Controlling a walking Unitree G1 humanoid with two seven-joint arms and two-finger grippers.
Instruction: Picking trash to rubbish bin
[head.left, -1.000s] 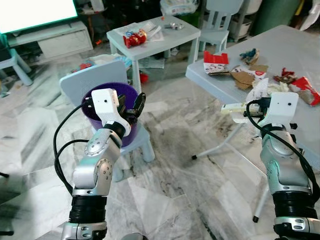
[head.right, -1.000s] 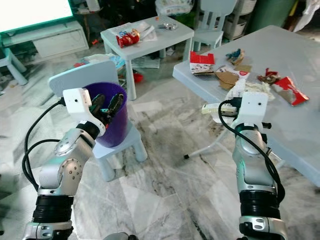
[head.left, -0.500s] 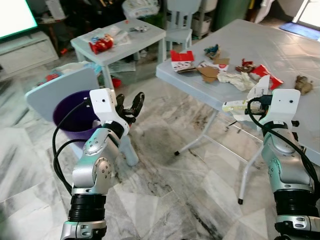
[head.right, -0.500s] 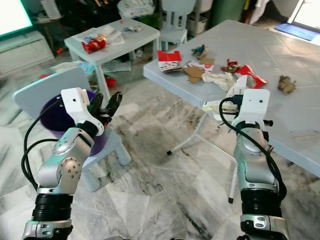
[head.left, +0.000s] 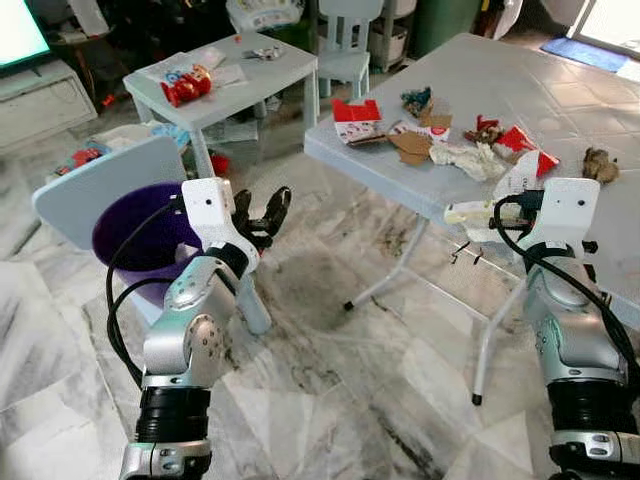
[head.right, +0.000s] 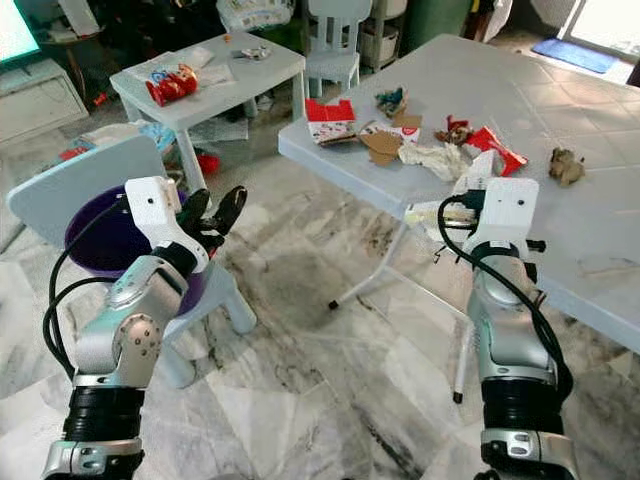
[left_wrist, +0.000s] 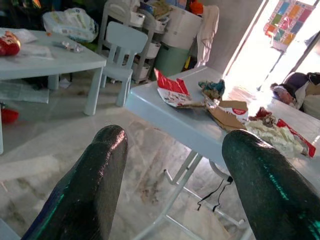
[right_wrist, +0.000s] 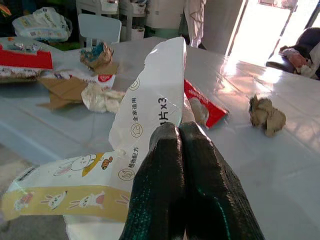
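White and yellow plastic, a crumpled wrapper (right_wrist: 150, 145) printed with little rabbits, is pinched between the two black fingers of the right gripper (right_wrist: 180, 150), which are pressed together on it; the packet sticks out ahead of the fingertips, over the near edge of the grey folding table (head.left: 560, 90). So the pick looks done and the turn towards the big table is the step in hand. Beyond that pincer more rubbish lies on the tabletop: a torn red carton (head.left: 357, 112), brown cardboard scraps (head.left: 411, 146), a crumpled white paper (head.left: 470, 158) and a red foil packet (head.left: 527, 143). The left gripper (head.left: 262, 213) is held up with its fingers spread apart and nothing between them; just behind and below it sits the purple bin (head.left: 140, 235) on a pale blue child's chair (head.left: 95, 185). Next, I'd judge, the empty left gripper must be brought to the rubbish on the table, while the right keeps hold of the wrapper. Compared with a second ago the whole view has swung towards the big table and the bin has slid to the left, so the robot has turned; the grip on the wrapper is unchanged.
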